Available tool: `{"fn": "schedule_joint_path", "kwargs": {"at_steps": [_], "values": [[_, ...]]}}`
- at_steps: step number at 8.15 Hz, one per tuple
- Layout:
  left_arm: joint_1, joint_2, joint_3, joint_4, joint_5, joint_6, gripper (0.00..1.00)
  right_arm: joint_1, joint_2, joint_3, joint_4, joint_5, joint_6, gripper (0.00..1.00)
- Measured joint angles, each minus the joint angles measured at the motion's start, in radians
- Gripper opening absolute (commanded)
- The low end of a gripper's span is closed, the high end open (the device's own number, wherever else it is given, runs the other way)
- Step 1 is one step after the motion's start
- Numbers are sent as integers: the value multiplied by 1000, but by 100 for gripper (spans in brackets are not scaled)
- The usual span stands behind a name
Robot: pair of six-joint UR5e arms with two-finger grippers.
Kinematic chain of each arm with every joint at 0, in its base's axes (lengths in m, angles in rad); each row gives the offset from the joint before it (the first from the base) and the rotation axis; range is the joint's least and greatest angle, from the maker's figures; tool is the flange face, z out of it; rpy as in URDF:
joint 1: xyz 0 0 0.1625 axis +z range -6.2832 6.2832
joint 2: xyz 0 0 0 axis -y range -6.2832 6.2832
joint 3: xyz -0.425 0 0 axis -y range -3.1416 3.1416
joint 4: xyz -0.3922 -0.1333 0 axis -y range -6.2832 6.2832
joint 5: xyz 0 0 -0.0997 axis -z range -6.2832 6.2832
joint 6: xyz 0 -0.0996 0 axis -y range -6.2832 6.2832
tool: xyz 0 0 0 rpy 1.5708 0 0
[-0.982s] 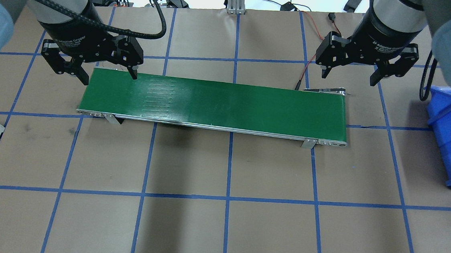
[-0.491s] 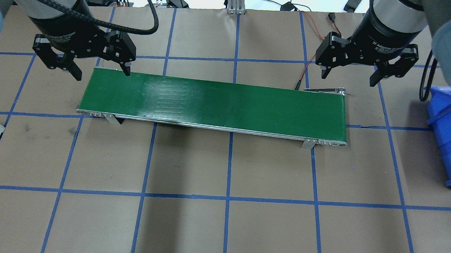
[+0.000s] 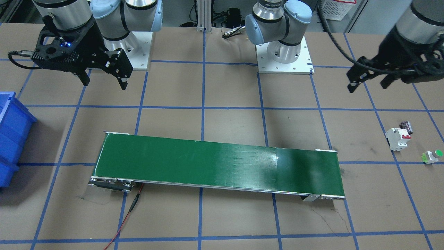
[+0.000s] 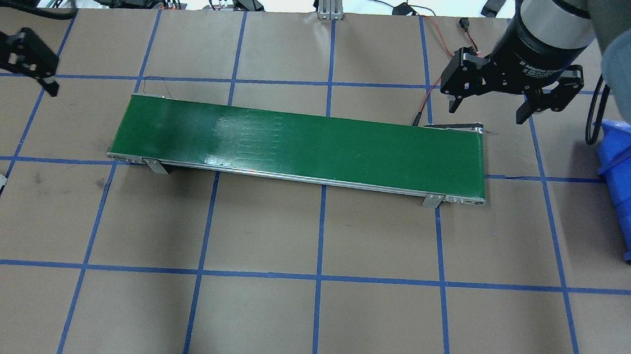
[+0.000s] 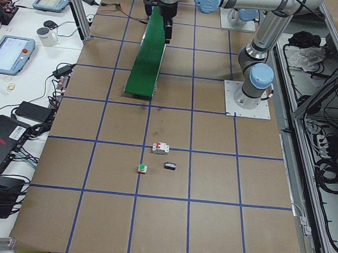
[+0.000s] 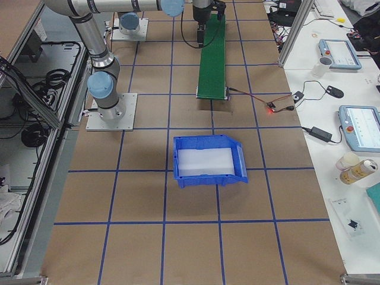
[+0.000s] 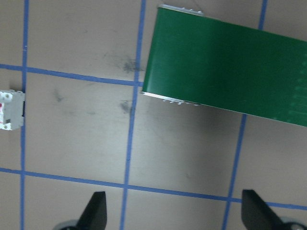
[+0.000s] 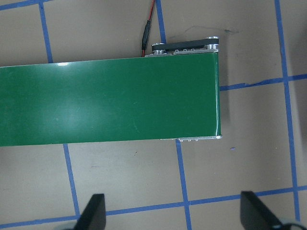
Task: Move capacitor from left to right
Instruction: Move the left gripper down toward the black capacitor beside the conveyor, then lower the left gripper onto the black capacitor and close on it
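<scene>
Belt: long green conveyor belt [image 4: 301, 145] lies bare.
Left claw: black two-finger left gripper [image 3: 367, 86], spread and empty, has swung off the belt toward the parts; pickup likely next.
Right claw: right gripper [image 4: 487, 114], spread, empty.
Capacitor: small dark blocky capacitor [image 3: 406, 126] untouched, just beside white breaker [image 3: 397, 139].

Both arms hang with their wrists turned downward. In the overhead view the left gripper [image 4: 20, 92] is far out at about ten o'clock, half cut off by the edge, with its jaws spread wide and its fingertips [image 7: 98, 211] well apart. The right gripper [image 4: 487, 111] hovers at about one o'clock, its jaws just as wide and its fingertips [image 8: 96, 208] well apart.
</scene>
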Motion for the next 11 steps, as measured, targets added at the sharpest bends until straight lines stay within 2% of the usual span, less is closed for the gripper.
{"fn": "schedule_joint_path", "kwargs": {"at_steps": [3,4,6,9,11], "values": [[254,-12,-14,18,99,348,100,0,-2,11,-1,0,4,100],[339,-27,-16,51,109,450,100,0,-2,12,-1,1,2,100],[490,-119,-17,195,110,655,100,0,-1,13,-1,5,-1,100],[589,-324,-17,434,69,867,100,0,-1,13,-1,6,-1,100],[614,-424,-18,515,29,945,100,0,-2,13,-1,8,-1,100]]}}
